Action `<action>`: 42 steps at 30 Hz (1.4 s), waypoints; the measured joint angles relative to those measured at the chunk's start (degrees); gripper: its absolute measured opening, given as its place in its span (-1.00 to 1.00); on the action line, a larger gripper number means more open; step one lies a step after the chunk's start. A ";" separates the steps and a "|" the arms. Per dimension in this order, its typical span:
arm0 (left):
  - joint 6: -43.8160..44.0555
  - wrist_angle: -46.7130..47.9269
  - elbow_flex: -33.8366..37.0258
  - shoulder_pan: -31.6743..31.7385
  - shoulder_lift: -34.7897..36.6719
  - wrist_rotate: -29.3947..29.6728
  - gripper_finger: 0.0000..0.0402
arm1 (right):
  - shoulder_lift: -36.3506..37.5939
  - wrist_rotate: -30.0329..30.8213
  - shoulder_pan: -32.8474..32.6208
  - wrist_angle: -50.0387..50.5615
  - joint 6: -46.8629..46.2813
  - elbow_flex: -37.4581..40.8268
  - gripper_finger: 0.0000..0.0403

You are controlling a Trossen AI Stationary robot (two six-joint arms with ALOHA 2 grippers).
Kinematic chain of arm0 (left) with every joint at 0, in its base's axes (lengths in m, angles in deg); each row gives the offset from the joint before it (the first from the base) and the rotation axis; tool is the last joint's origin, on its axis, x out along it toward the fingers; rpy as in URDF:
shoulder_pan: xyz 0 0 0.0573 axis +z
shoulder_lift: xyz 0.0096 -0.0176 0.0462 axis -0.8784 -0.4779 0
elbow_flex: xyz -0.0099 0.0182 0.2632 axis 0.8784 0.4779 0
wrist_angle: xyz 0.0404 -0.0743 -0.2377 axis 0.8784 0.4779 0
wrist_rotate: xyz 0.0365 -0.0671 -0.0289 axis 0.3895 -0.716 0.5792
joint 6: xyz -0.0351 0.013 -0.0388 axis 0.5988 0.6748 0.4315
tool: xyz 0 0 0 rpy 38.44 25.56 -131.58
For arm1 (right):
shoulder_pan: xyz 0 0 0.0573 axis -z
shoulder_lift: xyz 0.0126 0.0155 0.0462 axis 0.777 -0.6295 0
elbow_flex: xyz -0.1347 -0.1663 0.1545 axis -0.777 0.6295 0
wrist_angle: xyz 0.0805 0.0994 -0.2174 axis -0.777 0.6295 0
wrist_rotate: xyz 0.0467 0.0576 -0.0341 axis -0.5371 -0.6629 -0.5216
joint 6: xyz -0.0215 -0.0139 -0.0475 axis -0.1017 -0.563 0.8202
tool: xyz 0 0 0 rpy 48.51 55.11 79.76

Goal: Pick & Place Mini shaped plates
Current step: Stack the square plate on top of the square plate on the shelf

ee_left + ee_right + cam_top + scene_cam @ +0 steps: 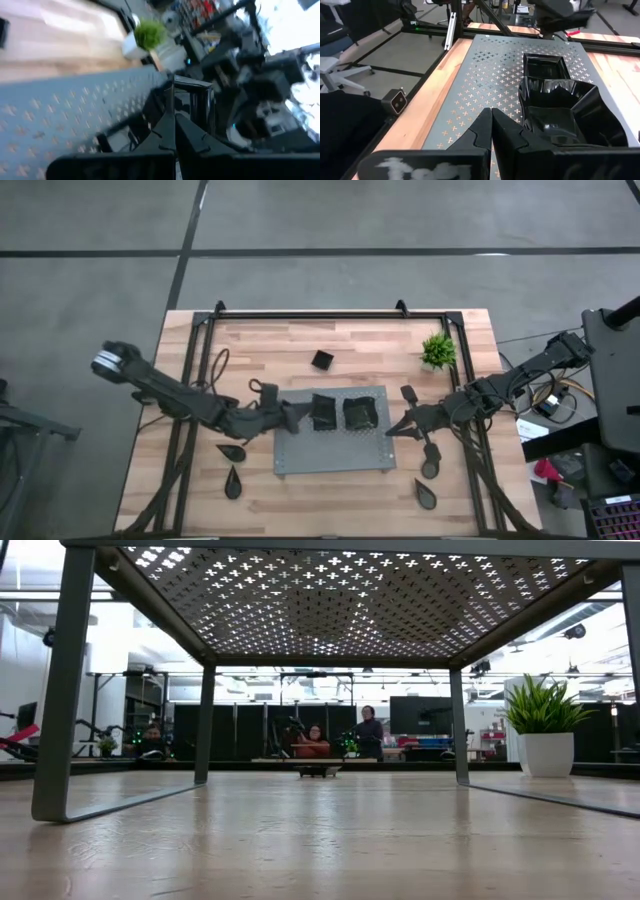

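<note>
Both grippers, left gripper (297, 416) and right gripper (392, 430), are pinched together, the left on a black square dish, the right empty; its jaws should be opened before a loose teardrop plate (232, 451) is approached.

You won't find any readable text, label, brand or number here: the only candidate is a whitish smear of marking on the right gripper (491, 117) housing, and its characters cannot be made out.

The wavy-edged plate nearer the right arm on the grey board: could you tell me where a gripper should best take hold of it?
Probably by its raised rim. The wavy-edged plate sits flat on the grey board, close to its twin on one side, so the free rim facing the right gripper looks easiest. Coming from above, one finger inside the wall and one outside should suit its upturned edge.
</note>
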State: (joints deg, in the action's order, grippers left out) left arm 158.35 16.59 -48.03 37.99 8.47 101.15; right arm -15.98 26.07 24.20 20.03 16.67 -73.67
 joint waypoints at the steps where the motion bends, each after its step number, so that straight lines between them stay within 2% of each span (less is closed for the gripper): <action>1: -0.10 0.63 -0.58 -0.03 -0.38 -0.97 -1.00 | 0.00 0.02 0.00 0.04 -0.21 0.00 -0.96; 7: 5.31 5.66 -2.91 -1.15 -0.78 -6.40 -1.00 | 0.00 0.07 -0.47 0.87 -1.29 0.02 -0.96; 15: 11.93 11.31 -2.92 -0.15 0.27 -8.31 -1.00 | 0.00 0.07 -0.48 0.71 -1.25 0.17 -0.96; 24: 18.23 11.89 -2.92 0.05 -0.14 -12.51 -1.00 | 0.00 0.05 -0.48 -0.11 -1.09 0.17 -0.96; 42: 19.57 11.99 -2.92 1.62 -1.27 -13.26 -1.00 | 0.02 -0.03 -0.48 -0.09 -1.42 0.20 -0.96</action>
State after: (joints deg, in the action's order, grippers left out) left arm 177.92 28.57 -50.95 39.61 7.20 87.89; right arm -15.96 26.05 23.72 19.94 15.25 -73.47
